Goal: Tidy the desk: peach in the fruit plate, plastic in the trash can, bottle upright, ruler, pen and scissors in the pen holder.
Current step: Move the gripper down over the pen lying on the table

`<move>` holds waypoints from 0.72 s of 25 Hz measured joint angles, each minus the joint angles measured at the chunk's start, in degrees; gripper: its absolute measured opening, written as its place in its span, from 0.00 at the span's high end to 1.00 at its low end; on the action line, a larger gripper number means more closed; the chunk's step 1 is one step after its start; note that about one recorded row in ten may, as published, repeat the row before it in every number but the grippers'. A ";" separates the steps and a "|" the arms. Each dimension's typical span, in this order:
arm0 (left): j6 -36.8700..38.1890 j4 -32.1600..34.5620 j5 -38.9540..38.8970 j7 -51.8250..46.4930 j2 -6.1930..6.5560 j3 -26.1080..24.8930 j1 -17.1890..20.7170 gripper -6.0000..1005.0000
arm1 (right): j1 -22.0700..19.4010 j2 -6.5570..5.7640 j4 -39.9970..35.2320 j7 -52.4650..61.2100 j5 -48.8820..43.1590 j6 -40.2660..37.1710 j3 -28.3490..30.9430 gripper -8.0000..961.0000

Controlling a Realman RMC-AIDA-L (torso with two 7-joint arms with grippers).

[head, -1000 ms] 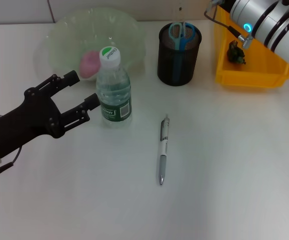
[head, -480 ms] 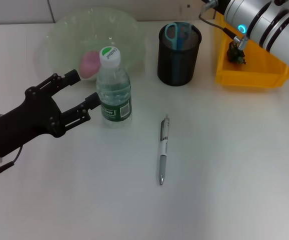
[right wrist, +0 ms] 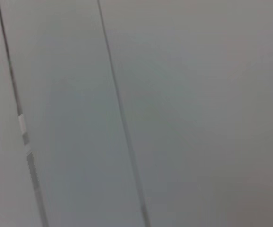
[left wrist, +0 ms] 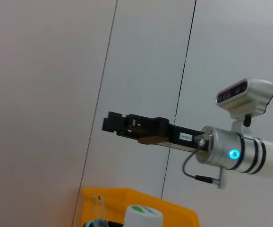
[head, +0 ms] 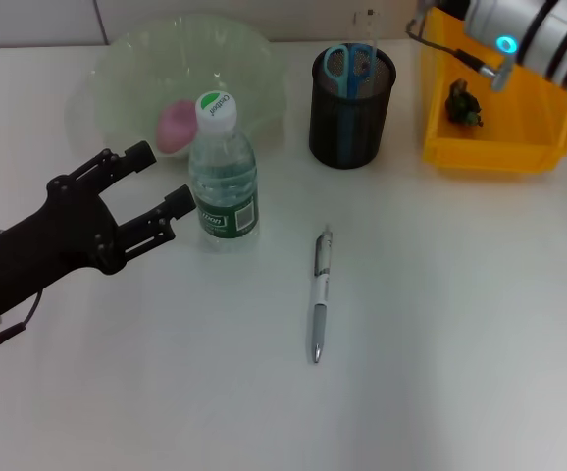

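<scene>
head view: my left gripper is spread wide and holds nothing. bottle stands upright just past my fingertips, cap up, so that step looks done. peach sits in the fruit plate, beyond the bottle from my fingers, done too. scissors are handles-up in the pen holder, and a clear ruler seems to poke out of it as well. dark scrap of plastic lies in the yellow trash can. what's left, by my read: the pen, flat on the desk, well off to the side of my fingers and not in the holder.

left wrist view: the right gripper is up high in front of the wall, far from the pen; cannot tell its grip.

right wrist view: only blank wall panels, none of the task's things and none of my fingers visible.
</scene>
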 joint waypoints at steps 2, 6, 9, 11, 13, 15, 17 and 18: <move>0.49 0.00 0.00 -0.19 0.05 0.03 0.18 0.20 | -2.84 -0.84 -6.47 8.61 -9.18 -1.36 0.38 0.48; 2.30 0.39 0.41 -2.74 0.21 0.38 0.58 0.20 | -8.43 -1.70 -19.55 24.82 -29.26 -13.33 6.08 0.48; 4.81 2.02 0.76 -7.07 0.42 1.70 1.16 0.20 | -12.25 -1.24 -24.46 32.02 -40.36 -29.86 16.22 0.48; 5.91 3.36 0.80 -9.46 0.45 2.69 1.48 0.20 | -14.23 -0.91 -24.48 32.62 -42.78 -37.08 21.17 0.46; 7.40 6.10 0.83 -13.79 0.45 4.61 1.81 0.20 | -15.44 -0.65 -24.24 32.09 -43.53 -39.98 23.65 0.43; 8.70 10.54 0.81 -20.58 0.35 7.48 2.05 0.20 | -18.22 -0.10 -23.39 28.76 -44.49 -44.70 28.37 0.41; 9.39 14.86 0.83 -26.90 0.18 10.46 2.11 0.20 | -21.80 0.14 -20.45 20.94 -45.09 -51.12 33.53 0.36; 9.53 16.54 0.83 -29.08 0.15 11.50 2.04 0.20 | -21.80 0.14 -20.45 20.94 -45.09 -51.12 33.53 0.33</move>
